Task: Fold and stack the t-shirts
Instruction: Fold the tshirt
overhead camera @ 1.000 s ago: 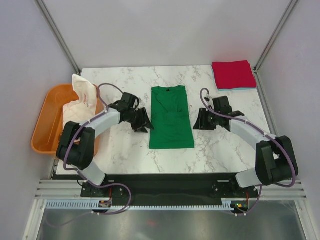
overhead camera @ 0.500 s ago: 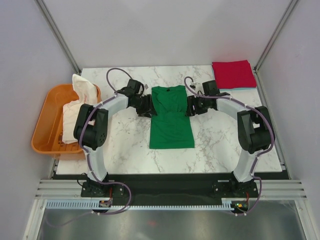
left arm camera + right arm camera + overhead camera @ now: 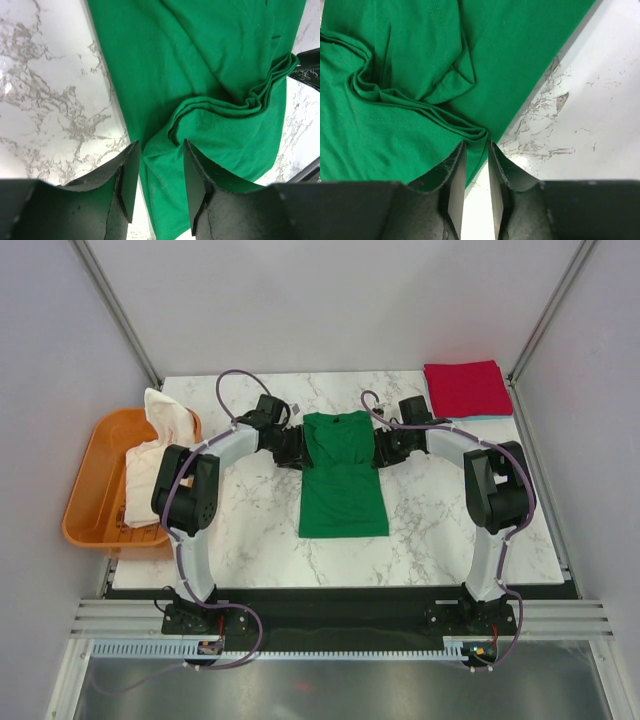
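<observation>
Top external: left gripper [image 3: 296,449] jaws apart astride green t-shirt [image 3: 342,492]'s left edge, right gripper [image 3: 381,450] jaws narrow opposite, grip unclear; pinch all layers, lift evenly.

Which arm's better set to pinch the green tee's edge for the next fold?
Right, probably. Right gripper has its jaws narrow around the green tee's bunched side edge; left gripper straddles its edge with jaws wide.

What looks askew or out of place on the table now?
The green t-shirt is bunched into ridges between the left pincer and right pincer at its edges. A white t-shirt hangs over the rim of the orange tub.
</observation>
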Controlling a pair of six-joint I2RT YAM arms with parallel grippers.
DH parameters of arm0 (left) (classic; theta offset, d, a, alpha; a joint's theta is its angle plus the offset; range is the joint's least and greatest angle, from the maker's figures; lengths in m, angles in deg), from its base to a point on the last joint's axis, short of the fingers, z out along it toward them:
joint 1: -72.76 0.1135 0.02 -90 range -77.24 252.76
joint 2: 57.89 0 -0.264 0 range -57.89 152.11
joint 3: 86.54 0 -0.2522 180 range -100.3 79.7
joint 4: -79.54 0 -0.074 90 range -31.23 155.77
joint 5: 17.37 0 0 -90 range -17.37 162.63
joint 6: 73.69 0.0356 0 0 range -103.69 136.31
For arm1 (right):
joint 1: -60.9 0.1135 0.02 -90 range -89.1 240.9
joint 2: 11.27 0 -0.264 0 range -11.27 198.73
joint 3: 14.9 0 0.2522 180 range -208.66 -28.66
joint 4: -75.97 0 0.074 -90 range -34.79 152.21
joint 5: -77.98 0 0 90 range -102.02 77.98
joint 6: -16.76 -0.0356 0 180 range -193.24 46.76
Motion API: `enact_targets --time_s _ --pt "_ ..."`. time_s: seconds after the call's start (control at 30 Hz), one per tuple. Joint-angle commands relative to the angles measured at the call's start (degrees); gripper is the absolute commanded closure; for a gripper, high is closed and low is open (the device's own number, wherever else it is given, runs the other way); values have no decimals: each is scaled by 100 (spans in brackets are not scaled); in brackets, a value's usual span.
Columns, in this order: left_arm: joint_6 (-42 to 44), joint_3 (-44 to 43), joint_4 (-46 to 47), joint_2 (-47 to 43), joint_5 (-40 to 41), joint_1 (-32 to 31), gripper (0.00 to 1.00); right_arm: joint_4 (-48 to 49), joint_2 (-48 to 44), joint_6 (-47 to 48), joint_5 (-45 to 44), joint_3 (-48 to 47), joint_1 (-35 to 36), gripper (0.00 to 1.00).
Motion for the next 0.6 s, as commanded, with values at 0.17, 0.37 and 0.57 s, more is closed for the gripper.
enact_targets --time_s 0.17,0.37,0.57 --pt "238 -227 209 297 -180 -16 55 110 121 141 348 -102 -20 58" --pt "80 -95 428 253 -84 -24 69 146 209 54 533 -224 -11 62" --pt "-87 -165 465 191 170 -7 97 216 24 -105 112 -224 -20 100"
